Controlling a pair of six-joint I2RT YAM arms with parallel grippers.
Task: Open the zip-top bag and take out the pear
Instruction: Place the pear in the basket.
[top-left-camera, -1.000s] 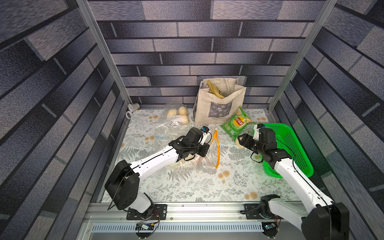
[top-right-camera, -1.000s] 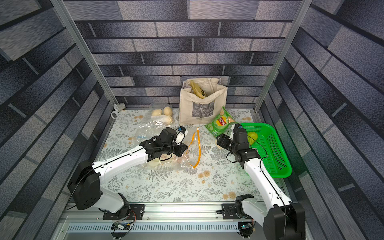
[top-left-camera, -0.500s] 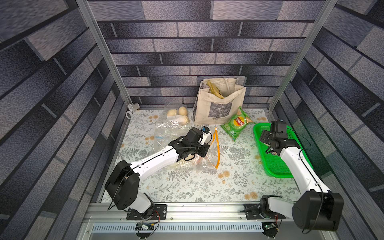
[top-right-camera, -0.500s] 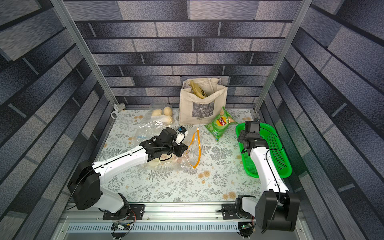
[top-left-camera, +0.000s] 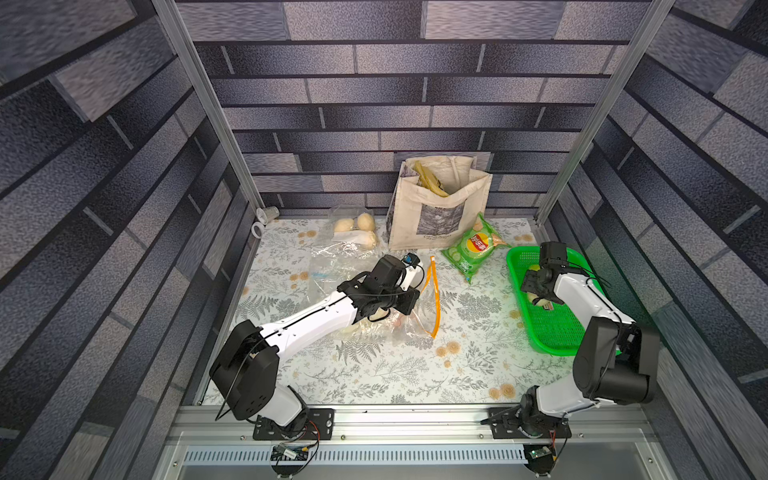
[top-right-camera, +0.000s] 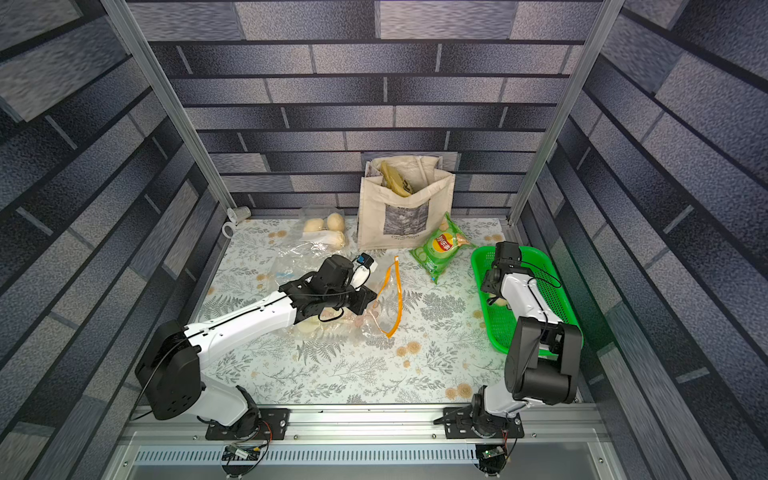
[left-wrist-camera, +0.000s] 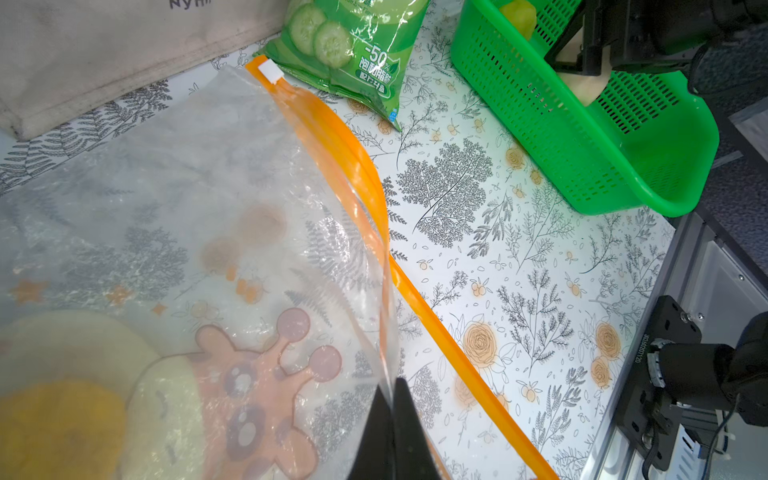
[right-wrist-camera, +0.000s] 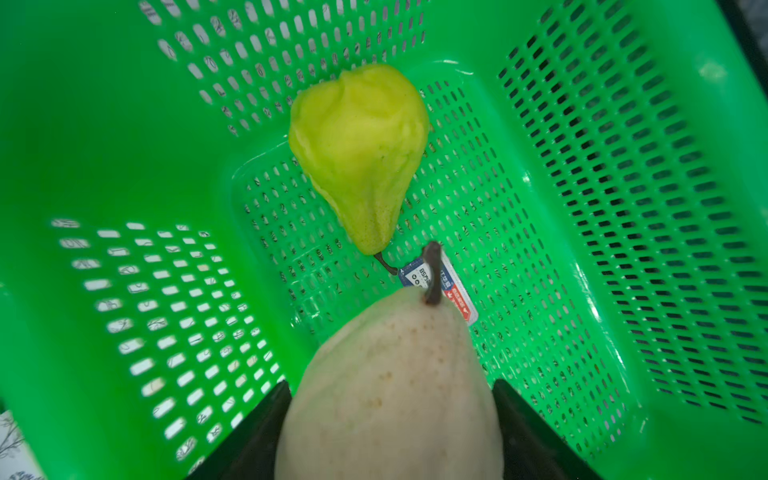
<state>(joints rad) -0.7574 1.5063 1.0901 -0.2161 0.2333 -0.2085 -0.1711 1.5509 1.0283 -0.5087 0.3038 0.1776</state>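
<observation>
The clear zip-top bag (top-left-camera: 415, 328) with an orange zip strip (left-wrist-camera: 345, 149) lies mid-table, its mouth open toward the right. My left gripper (left-wrist-camera: 392, 399) is shut on the bag's upper film near the mouth, holding it up. In both top views that gripper is hidden under its wrist (top-right-camera: 332, 274). A pale, speckled pear (right-wrist-camera: 386, 353) with a dark stem sits between the fingers of my right gripper (right-wrist-camera: 390, 390), which is shut on it. It hangs low inside the green basket (right-wrist-camera: 124, 124) at the right, where a yellow-green pear (right-wrist-camera: 359, 145) lies on the floor.
Printed cartoon figures show on the bag. A green chips packet (top-left-camera: 476, 247) and a canvas tote (top-left-camera: 436, 208) stand behind. A second clear bag with pale round items (top-left-camera: 355, 230) lies at the back left. A small cup (top-left-camera: 268, 214) lies in the corner.
My right arm has swung from between the bag and the basket to the right with the pale pear and now holds it inside the green basket. The left arm has kept its grip and place.
</observation>
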